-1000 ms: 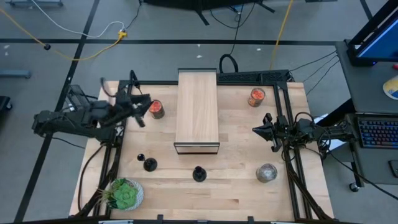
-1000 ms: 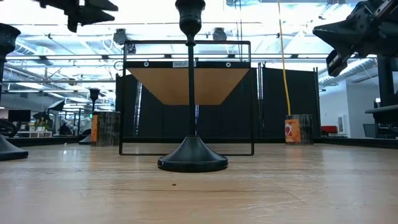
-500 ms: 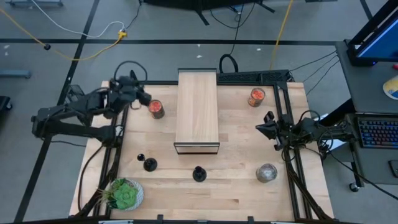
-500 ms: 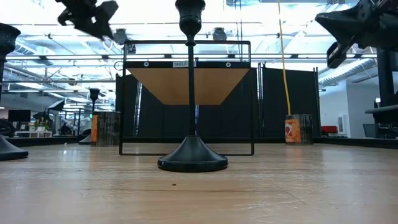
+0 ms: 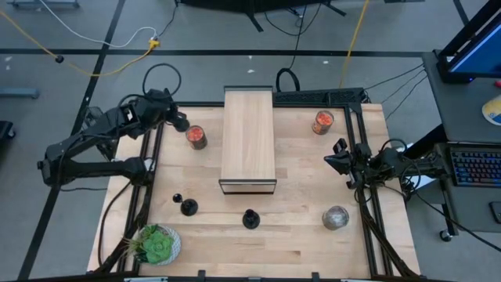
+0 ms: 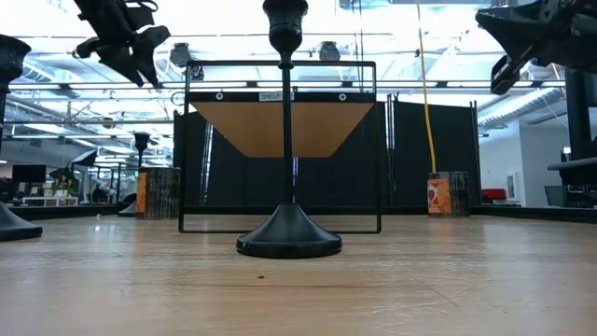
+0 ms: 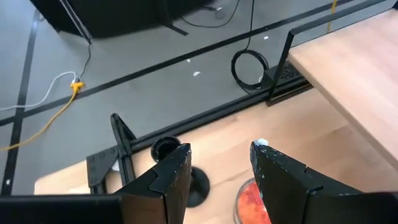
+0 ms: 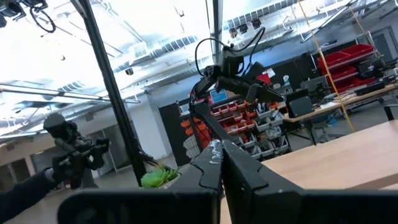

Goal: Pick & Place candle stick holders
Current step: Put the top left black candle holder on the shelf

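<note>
Wood shelf: pale box [image 5: 249,139] dead centre on the table [image 5: 297,235], splitting the two arms.
Candle stick holders: three black ones, two [image 5: 189,207] [image 5: 250,219] in front of the shelf, a third [image 5: 180,121] at the far left corner.
Left gripper: [image 5: 177,119] up by that corner, fingers [image 7: 168,177] apart, empty, red-filled jar [image 5: 196,137] just beside.
Right gripper: [image 5: 332,162] pinched together at the right edge.
Also around: second red jar [image 5: 322,121], grey glass jar [image 5: 336,217], green plant [image 5: 155,244].
Room: grey floor, yellow cable [image 5: 117,61].

We see a grey floor [image 5: 70,31] crossed by black tape lines [image 5: 211,52] and a yellow cable [image 5: 354,35]. Beside the table stands a desk with a keyboard [image 5: 474,167]. Behind, ceiling lights [image 6: 392,19] glare over dark partition panels [image 6: 424,140].
</note>
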`<state>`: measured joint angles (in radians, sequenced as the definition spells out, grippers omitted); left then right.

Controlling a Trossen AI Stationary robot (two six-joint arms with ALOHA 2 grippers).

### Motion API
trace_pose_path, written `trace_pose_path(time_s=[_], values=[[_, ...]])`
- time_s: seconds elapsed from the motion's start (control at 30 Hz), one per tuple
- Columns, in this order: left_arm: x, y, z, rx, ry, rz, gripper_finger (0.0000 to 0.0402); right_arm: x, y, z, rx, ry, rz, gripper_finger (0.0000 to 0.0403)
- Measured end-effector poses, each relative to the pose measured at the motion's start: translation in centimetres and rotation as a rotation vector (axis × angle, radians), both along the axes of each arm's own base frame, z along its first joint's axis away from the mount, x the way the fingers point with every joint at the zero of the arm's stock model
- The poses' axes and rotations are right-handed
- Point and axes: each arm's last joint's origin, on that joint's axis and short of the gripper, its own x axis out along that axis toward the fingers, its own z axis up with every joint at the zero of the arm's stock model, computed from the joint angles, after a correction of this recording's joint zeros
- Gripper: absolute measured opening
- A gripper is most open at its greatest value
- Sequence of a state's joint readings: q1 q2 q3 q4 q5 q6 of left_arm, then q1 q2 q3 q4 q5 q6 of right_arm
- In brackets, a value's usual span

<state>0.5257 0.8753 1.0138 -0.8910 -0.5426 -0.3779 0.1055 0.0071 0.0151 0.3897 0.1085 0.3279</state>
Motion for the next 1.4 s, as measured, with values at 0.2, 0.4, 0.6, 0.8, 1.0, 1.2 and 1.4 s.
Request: trace_pose_path(time_s=[0.2,0.4,0.6,0.8,1.0,1.2,1.4], values=[[0.2,0.3,0.5,0.067,-0.038,0.038,0.0175,0.0,0.0,0.0,0.000,0.000,0.000,0.0000],[0.2,0.4,0.7,0.092,-0.034,0.059,0.0175,0.0,0.0,0.0,0.000,0.000,0.000,0.0000],[0.3,0.3,0.6,0.072,-0.071,0.069,0.0176,0.0,0.0,0.0,0.000,0.000,0.000,0.0000],[0.4,0.3,0.5,0.041,-0.100,0.057,0.0233,0.0,0.0,0.0,-0.001,0.000,0.001,0.0000],[0.4,0.5,0.5,0.042,-0.123,0.110,0.0331,0.0,0.0,0.0,-0.001,0.000,0.001,0.0000],[0.7,1.5,0.0,0.004,-0.130,0.152,0.0394,0.0,0.0,0.0,-0.001,0.000,0.001,0.0000],[0.9,4.0,-1.3,-0.048,-0.092,0.273,0.0384,0.0,0.0,0.0,-0.001,0.000,0.000,0.0000]])
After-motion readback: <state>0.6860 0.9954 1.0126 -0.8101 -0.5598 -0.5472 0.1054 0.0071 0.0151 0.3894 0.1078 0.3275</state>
